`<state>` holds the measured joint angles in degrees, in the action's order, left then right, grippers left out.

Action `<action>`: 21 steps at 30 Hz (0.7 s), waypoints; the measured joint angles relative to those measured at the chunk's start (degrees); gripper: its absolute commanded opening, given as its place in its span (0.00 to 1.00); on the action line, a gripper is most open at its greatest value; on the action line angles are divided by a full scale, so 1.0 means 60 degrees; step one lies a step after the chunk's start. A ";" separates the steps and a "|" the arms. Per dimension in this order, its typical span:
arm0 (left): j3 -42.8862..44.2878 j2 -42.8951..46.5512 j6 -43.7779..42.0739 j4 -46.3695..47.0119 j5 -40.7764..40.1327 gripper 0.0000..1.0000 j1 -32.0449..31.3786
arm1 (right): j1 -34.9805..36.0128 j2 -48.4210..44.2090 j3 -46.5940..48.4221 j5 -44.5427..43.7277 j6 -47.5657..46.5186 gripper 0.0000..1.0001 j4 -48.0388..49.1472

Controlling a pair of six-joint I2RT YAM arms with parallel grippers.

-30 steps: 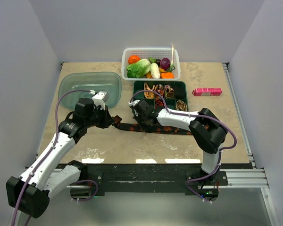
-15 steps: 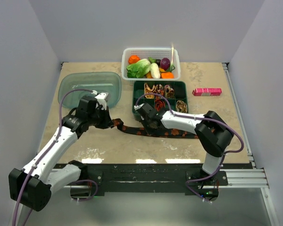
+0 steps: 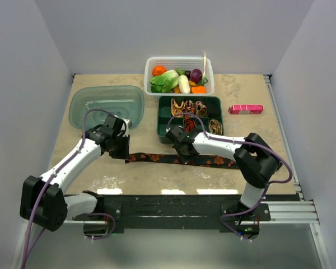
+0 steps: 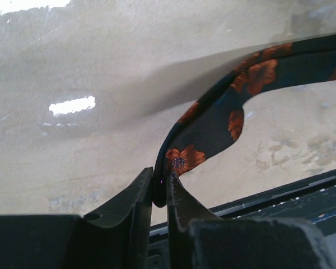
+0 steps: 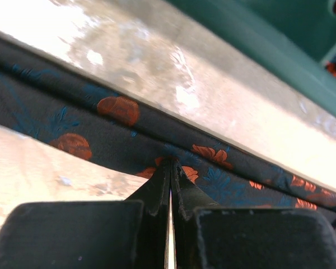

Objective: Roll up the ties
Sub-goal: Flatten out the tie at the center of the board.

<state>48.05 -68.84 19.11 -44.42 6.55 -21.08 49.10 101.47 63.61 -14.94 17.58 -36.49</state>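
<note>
A long black tie with orange flowers lies stretched left to right across the table's near middle. My left gripper holds its left end. In the left wrist view that end of the tie stands on edge, pinched between the narrow jaws of the gripper. My right gripper is shut at the tie's middle, and in the right wrist view its tips nip the near edge of the tie. Several rolled ties sit in the green tray.
A white basket of toy vegetables stands at the back. A translucent green bin lies at the back left and a pink box at the right. The green tray's wall runs just beyond the tie.
Both arms have drawn the tie toward the near edge and pulled it out straight. The left gripper moved down and toward the near edge, and its jaws have eased slightly apart.
</note>
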 measured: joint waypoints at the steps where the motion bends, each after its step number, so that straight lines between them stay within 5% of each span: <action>1: 0.0000 -0.0102 0.0018 -0.0102 -0.0142 0.29 0.0000 | 0.0000 0.0000 0.0011 -0.0069 0.0000 0.00 -0.0087; 5: 0.0000 -0.0372 0.0135 -0.0350 -0.0692 0.52 0.0000 | 0.0000 0.0004 0.0229 -0.0098 -0.0058 0.03 -0.0423; 10: 0.0350 -0.1129 0.0222 -0.0718 -0.1628 0.68 0.0000 | 0.0004 0.0000 0.0732 0.0127 -0.0317 0.08 -0.0415; 21: 0.1424 -0.1515 0.0219 0.0000 -0.2459 0.68 0.0000 | 0.0182 -0.0073 0.1599 0.1592 -0.1002 0.08 0.0350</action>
<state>56.60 -77.93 20.43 -44.42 -8.21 -21.08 50.19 101.03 73.21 -5.39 11.57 -34.39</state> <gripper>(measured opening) 0.684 0.087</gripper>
